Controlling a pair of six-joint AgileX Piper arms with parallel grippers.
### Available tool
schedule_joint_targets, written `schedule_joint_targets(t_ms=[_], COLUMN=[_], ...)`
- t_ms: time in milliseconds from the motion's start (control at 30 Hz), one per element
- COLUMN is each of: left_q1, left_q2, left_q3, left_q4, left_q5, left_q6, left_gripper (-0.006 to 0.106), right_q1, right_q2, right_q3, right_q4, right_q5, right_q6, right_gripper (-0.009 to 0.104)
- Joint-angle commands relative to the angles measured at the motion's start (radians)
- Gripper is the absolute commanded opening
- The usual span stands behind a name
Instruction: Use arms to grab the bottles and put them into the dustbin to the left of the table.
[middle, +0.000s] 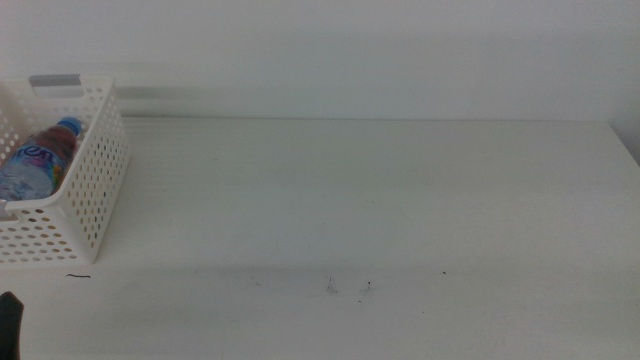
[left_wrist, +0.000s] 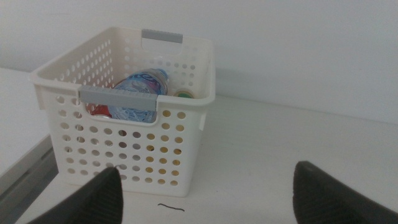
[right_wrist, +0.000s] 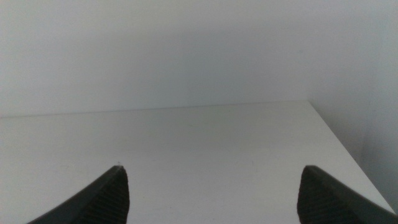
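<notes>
Jaws of the left gripper stand spread and empty just short of the dustbin, which sits on the table at its left edge. Inside lie the water bottle, a red can and a white-capped bottle. Right gripper is also spread, over bare tabletop.

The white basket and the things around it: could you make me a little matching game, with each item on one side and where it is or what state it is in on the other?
Items:
1. water bottle
2. dustbin
3. left gripper
4. right gripper

Places or states:
A. open, over bare tabletop
B. lying inside the basket
C. open, facing the basket
D. standing at the table's left edge

Pairs: 1-B, 2-D, 3-C, 4-A
</notes>
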Motion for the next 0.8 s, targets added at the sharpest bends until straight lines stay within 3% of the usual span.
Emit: schedule_joint_targets(t_ms=[0,400,767], left_q1=[-0.003,-0.054,-0.062], left_q2=[-0.004,-0.004,-0.004], left_q3=[0.0,0.0,0.0], left_q4=[0.004,0.131,0.152], left_q5=[-0.014,-0.022,-0.022], left_q6=[-0.002,-0.002,-0.002], left_gripper=[0.094,0.094,0.094], right_q1=[-0.005,-0.005,-0.005], right_q2=[-0.005,-0.005,-0.005], right_q3=[0.004,0.004,0.004], right_q4=[-0.011,-0.011,-0.011], right_q5=[-0.01,-0.01,-0.01], right_q6=[-0.002,-0.002,-0.002], right_gripper=[0.082,0.082,0.082])
